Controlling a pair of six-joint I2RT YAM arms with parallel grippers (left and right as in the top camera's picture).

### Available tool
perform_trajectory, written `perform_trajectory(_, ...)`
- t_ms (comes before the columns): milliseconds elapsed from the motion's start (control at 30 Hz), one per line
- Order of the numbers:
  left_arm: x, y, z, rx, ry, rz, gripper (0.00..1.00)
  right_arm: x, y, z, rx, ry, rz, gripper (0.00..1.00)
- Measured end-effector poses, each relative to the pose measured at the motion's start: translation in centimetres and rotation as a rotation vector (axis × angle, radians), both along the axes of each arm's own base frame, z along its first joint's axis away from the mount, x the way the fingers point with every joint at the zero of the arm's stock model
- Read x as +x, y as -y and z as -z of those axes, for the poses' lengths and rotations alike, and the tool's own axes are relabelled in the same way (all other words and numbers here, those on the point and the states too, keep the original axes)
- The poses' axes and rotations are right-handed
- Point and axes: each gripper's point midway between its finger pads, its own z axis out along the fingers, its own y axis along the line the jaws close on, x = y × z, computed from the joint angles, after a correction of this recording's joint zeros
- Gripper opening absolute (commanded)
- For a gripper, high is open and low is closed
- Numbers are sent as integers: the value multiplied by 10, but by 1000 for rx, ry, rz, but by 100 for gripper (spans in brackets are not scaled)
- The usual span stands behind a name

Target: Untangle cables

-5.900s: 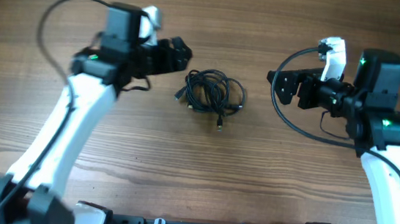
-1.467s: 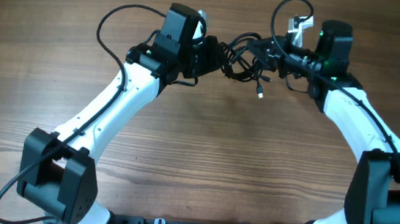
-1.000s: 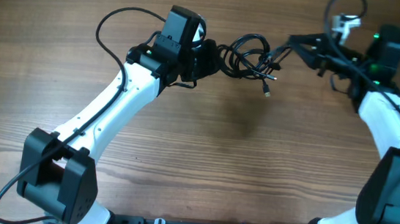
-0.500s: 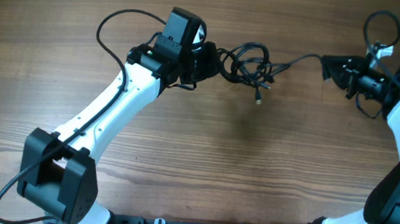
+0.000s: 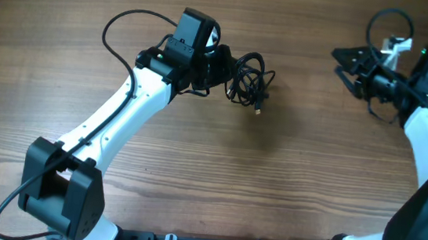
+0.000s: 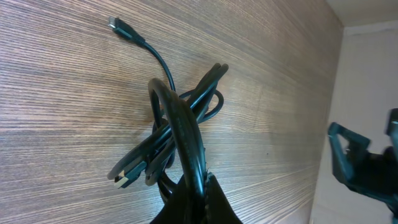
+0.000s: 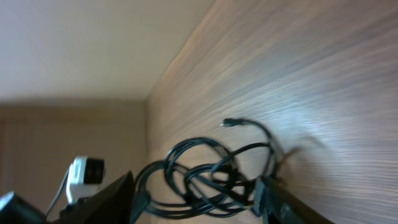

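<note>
The cables (image 5: 251,78) form one black tangled bundle hanging just off the wooden table at the back centre. My left gripper (image 5: 229,68) is shut on one loop of it. In the left wrist view the bundle (image 6: 180,121) rises from my closed gripper (image 6: 198,190), with a dark plug (image 6: 118,26) stretched out at the top left and a light-tipped plug (image 6: 122,180) at the lower left. My right gripper (image 5: 347,68) stands open at the far right, well apart from the bundle and holding nothing. Its view shows the cables (image 7: 211,171) at a distance between its spread fingers (image 7: 283,202).
Thick black wires loop from both arms: one behind the left arm (image 5: 120,28), one above the right wrist (image 5: 385,22). The left wrist camera (image 7: 84,174) shows white beyond the bundle. Bare wooden table (image 5: 273,165) lies between the arms.
My right gripper has opened and let go of the strand it had pulled out rightward. The strand has sprung back into the bundle at my left gripper. The left arm has held still.
</note>
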Motion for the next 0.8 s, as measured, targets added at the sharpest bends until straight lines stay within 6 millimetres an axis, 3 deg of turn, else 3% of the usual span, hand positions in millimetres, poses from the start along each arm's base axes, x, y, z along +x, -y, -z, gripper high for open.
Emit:
perform_trajectory(300, 0, 0, 0, -1, 0, 0, 4, -9, -110, 5, -93, -5, -150, 41)
perform_trajectory(567, -2, 2, -1, -11, -6, 10, 4, -7, -146, 1, -109, 26, -159, 37)
perform_trajectory(800, -3, 3, -1, -17, -8, 15, 4, -8, -173, 29, -87, -41, -194, 34)
